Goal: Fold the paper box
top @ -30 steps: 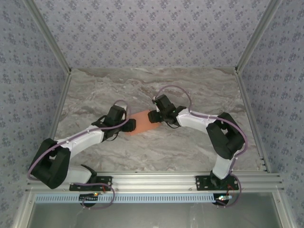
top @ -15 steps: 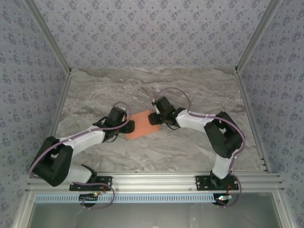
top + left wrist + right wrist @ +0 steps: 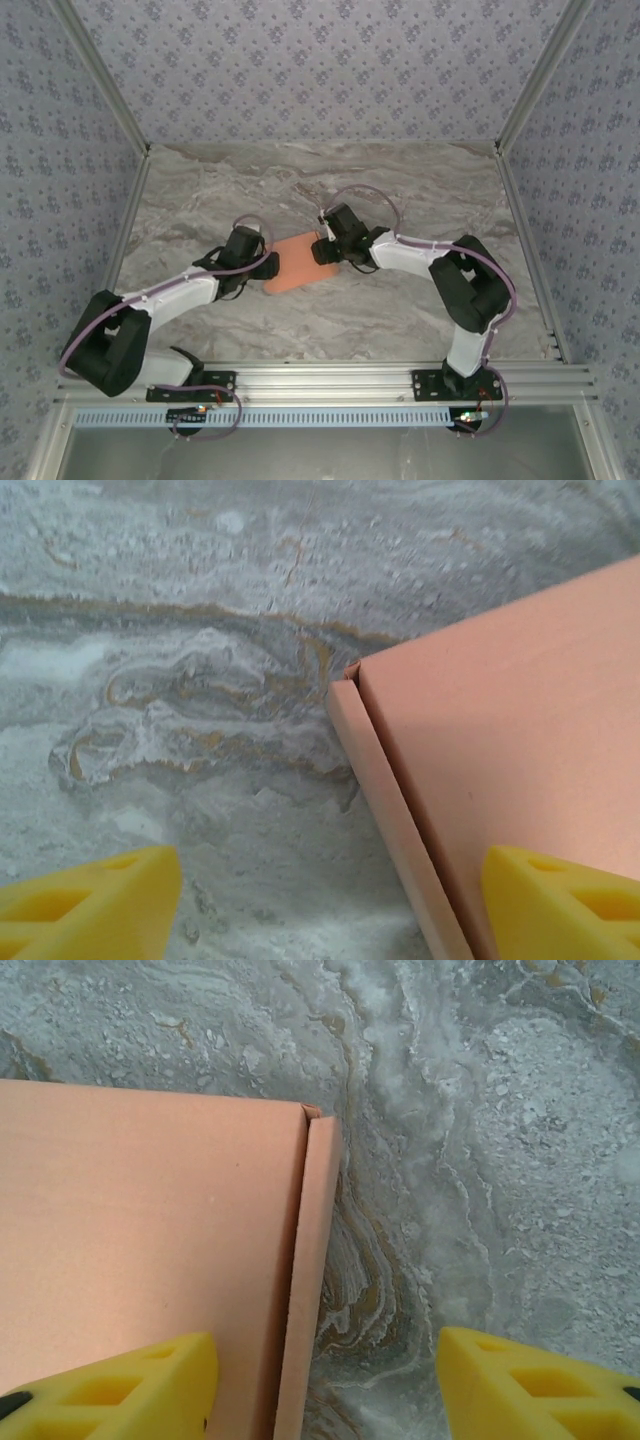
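The paper box [image 3: 293,263] is a flat, closed salmon-orange box lying on the marble table between my two grippers. My left gripper [image 3: 264,268] is at its left end and stands open. In the left wrist view the box [image 3: 500,710] has its narrow side wall between the spread fingers of the left gripper [image 3: 330,910]: one yellow fingertip [image 3: 560,905] is over the lid, the other over bare table. My right gripper [image 3: 323,248] is at the box's right end, also open. In the right wrist view the right gripper [image 3: 330,1385] straddles the right edge of the box [image 3: 150,1210].
The grey veined marble table [image 3: 400,190] stretches round the box on all sides. Patterned walls with aluminium posts [image 3: 522,95] close in the back and both sides. A metal rail [image 3: 330,378] carrying the arm bases runs along the near edge.
My right gripper has stayed in place over the box's right end. The left gripper and the box have hardly moved.
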